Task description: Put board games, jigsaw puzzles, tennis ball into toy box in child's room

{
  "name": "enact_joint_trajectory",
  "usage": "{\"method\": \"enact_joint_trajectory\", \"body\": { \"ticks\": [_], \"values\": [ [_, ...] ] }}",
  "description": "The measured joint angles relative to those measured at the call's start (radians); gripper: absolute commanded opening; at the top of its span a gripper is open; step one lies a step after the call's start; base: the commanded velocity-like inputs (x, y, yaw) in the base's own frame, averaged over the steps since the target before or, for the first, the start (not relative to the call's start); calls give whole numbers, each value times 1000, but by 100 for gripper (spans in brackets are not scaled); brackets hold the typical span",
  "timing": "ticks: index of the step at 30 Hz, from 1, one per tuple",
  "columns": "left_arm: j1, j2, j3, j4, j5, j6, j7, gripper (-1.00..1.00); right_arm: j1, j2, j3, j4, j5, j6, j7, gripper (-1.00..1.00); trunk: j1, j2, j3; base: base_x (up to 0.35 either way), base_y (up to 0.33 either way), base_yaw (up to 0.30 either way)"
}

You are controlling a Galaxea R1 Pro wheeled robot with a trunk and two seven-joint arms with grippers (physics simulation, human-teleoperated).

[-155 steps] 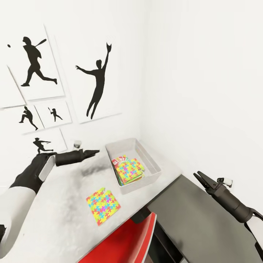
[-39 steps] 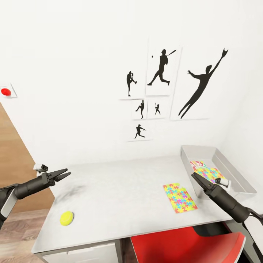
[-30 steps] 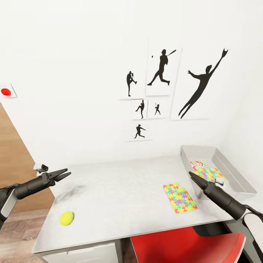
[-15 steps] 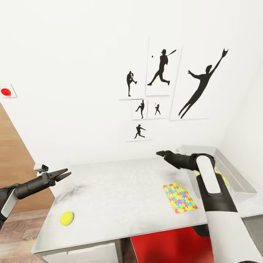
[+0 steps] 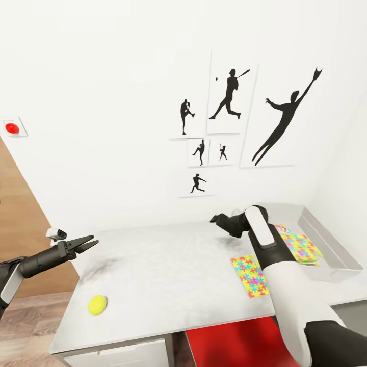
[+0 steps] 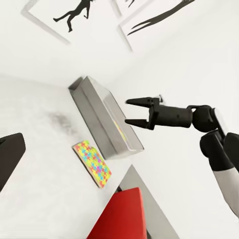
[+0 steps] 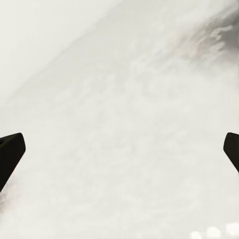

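Right gripper [image 5: 216,219], fingers spread and empty, is raised over the pale marbled table [image 5: 168,275] in the head view, probably to reach the loose multicoloured jigsaw puzzle sheet [image 5: 248,275] lying just beside the shallow light-grey toy box [image 5: 334,250]; the yellow-green tennis ball [image 5: 97,304] sits near the left gripper [image 5: 87,242], likewise spread. Left wrist view: the right gripper [image 6: 134,111] hovers before the box. Right wrist view: bare tabletop between parted jaws

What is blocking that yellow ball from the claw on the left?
Nothing visible does. The tennis ball lies alone on the table, and the left gripper hangs open above and behind it with only bare tabletop between them.
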Motion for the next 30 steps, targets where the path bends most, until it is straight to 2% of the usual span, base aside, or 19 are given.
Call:
{"method": "enact_joint_trajectory", "body": {
  "ticks": [4,6,8,12,17,27,30],
  "values": [
    [0,1,2,0,0,0,0,100,0,1,15,3,71,-15,-3,100,0,0,0,0,32,0],
    [0,1,2,0,0,0,0,100,0,2,17,4,144,-45,-3,100,0,0,0,0,10,0],
    [0,1,3,0,0,0,0,100,-1,2,18,7,195,-64,-1,100,0,0,0,0,5,0],
    [0,2,3,0,0,0,0,100,-1,2,17,9,250,-80,3,100,0,0,-2,0,2,0],
    [0,2,3,0,0,0,0,100,-1,-4,10,8,269,-85,4,100,0,0,-4,0,0,0],
    [0,4,4,0,0,0,0,100,0,-14,6,14,273,-86,4,100,0,0,-13,0,0,-5],
    [0,9,4,0,0,0,0,100,0,-31,5,14,273,-87,4,100,0,0,-16,0,0,-64]
  ]
}}
